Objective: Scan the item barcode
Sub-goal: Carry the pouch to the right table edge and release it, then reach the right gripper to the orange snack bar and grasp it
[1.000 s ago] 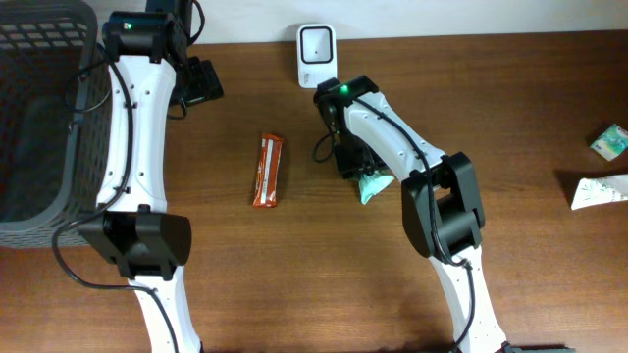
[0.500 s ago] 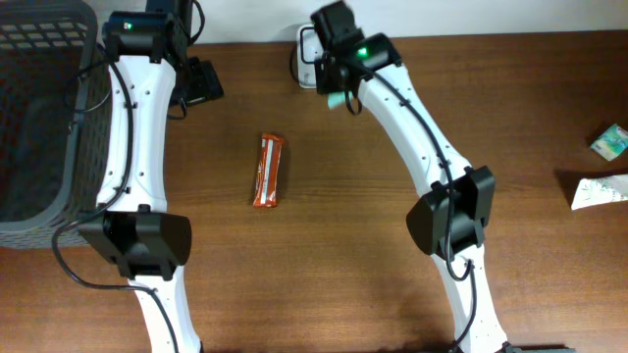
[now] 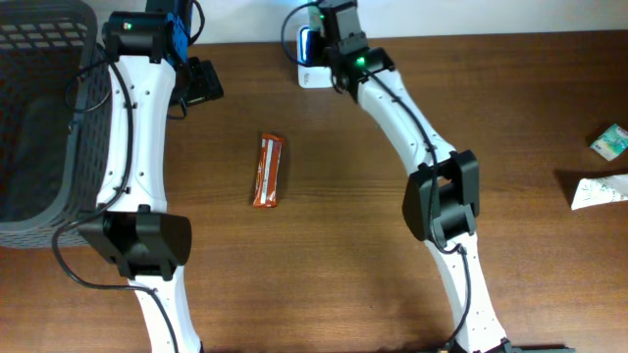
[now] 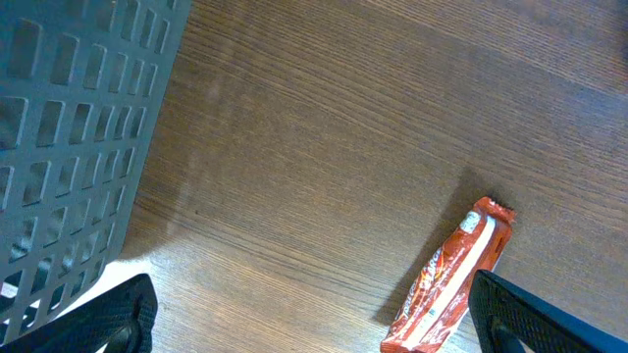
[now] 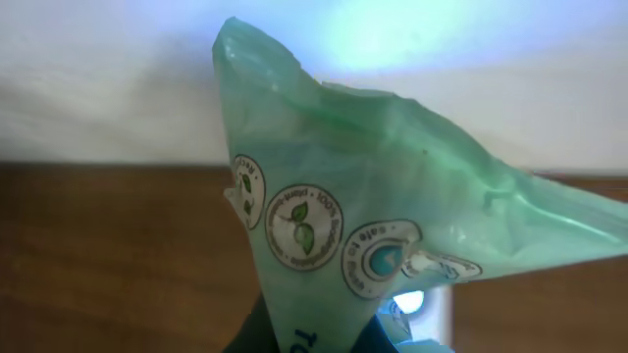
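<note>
the brown wooden desk (image 3: 549,98) carries everything. a grey slatted basket (image 3: 39,118) fills its far left corner and runs along the left edge. two white arms reach in from the near edge. the left arm (image 3: 132,127) stretches to the far edge beside the basket, and the right arm (image 3: 412,127) leans across to the middle of the far edge.

a white scanner (image 3: 312,76) stands at the middle of the far edge, with a blue glow around its top. the end of the right arm is right over it and hides most of it from overhead.

an orange snack bar (image 3: 269,171) lies flat near the middle of the desk, between the two arms and touching neither. a white packet (image 3: 599,190) and a small teal packet (image 3: 610,140) lie by the right edge, well apart from the arms.

the task's thing, a green plastic packet (image 5: 334,245) printed with round leaf logos, is up off the desk at the scanner. the right fingers (image 5: 250,335) are clamped tight on its lower end, and it fans upward in the pale light.

the left fingers (image 4: 108,319) are spread fully wide with nothing between them, above bare desk beside the basket wall.
</note>
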Available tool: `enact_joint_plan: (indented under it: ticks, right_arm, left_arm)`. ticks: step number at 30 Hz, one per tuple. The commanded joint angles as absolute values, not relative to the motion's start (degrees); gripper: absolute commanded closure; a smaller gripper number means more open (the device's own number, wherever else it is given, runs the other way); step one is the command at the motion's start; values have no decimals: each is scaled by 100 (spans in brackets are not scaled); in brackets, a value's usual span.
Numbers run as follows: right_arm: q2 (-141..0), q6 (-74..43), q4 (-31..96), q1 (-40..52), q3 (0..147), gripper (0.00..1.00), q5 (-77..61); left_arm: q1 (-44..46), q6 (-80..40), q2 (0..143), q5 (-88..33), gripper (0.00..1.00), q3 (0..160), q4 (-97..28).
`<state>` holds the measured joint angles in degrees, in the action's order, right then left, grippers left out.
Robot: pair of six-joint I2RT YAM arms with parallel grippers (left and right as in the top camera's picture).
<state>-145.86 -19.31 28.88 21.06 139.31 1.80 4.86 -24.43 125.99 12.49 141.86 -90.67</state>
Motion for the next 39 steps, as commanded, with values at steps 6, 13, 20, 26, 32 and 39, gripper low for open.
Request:
enact_joint_plan:
  ticks: [6, 13, 20, 26, 32, 39]
  right_arm:
    - [-13345, -2375, 6237, -541, 13981, 96, 2781]
    - [-13747, -3116, 7566, -2792, 13961, 96, 1745]
    - [-14005, -3089, 7266, -3415, 13906, 44, 1562]
    - [-13694, -2272, 7328, -3098, 13994, 18, 561]
    - [-12818, -1466, 7424, -1984, 13994, 13, -2919]
    - [-13279, -1378, 7448, 714, 13587, 27, -2851]
  left_arm:
    - [497, -2392, 12543, 1313, 1, 14221, -9074]
    - [497, -2392, 12543, 1313, 1, 14221, -9074]
    - [497, -2392, 12543, 1313, 1, 14221, -9074]
    - [497, -2392, 12543, 1313, 1, 14221, -9074]
    - [497, -2392, 12543, 1313, 1, 14221, -9074]
    - [497, -2392, 12543, 1313, 1, 14221, -9074]
